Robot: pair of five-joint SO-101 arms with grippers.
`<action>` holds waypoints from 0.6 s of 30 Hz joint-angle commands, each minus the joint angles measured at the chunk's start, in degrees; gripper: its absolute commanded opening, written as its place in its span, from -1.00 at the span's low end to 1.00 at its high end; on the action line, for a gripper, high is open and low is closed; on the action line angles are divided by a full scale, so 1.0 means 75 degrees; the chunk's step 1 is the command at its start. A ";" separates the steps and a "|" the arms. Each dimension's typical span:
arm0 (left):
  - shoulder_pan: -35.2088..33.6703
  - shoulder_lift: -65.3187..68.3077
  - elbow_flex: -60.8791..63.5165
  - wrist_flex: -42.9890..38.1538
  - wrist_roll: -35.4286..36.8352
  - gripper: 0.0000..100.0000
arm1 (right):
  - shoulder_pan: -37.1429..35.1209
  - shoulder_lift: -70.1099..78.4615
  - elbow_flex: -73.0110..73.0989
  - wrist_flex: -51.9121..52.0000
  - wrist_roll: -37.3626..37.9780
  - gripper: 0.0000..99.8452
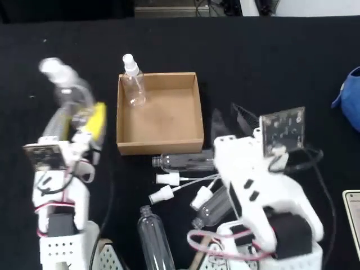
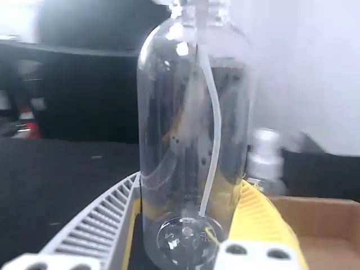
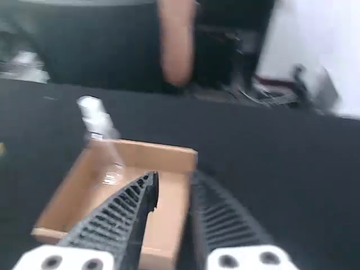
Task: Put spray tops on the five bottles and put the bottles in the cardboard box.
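In the high view, my left tool is clamped on a clear plastic bottle with a white spray top. The bottle juts out past the fingertips, lifted above the black tabletop. The open brown cardboard box sits just beside that tool. A second capped clear bottle leans in the box's far corner on the left tool's side. My right tool is just beside the opposite box wall, its black fingers nearly closed with nothing between them. Back from that tool, toward the arm bases, one uncapped clear bottle lies along the box's near wall. Another uncapped bottle lies farther back, and a third uncapped bottle is partly under the right arm. Loose white spray tops lie among them.

In the left wrist view, the held bottle stands between the grey ribbed finger and the yellow finger, with a thin white dip tube inside it. Beyond the yellow finger I see the box's corner and the other capped bottle's spray top.

In the right wrist view, the box lies just past the nearly closed fingertips. The capped bottle stands in its far corner.
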 commanded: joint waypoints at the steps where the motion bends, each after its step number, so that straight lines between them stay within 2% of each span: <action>1: -0.1260 -0.0012 -0.0568 -0.0105 -0.0070 -0.94 | 0.0586 -0.0053 0.1084 -0.1055 0.0059 -0.98; 6: -0.2221 0.1055 -0.1459 -0.0012 -0.0094 -0.94 | 0.0598 -0.0111 0.3475 -0.3083 0.0000 -0.98; 12: -0.2409 0.4337 -0.3663 -0.0328 -0.0949 -0.94 | 0.0610 -0.0111 0.4941 -0.4607 0.0047 -0.98; 14: -0.2749 0.5322 -0.3815 -0.1090 -0.0949 -0.94 | 0.0610 -0.0111 0.5187 -0.4806 0.0047 -0.98; 18: -0.3487 0.6799 -0.3358 -0.3376 -0.0985 -0.94 | 0.0610 -0.0111 0.5503 -0.5052 0.0059 -0.98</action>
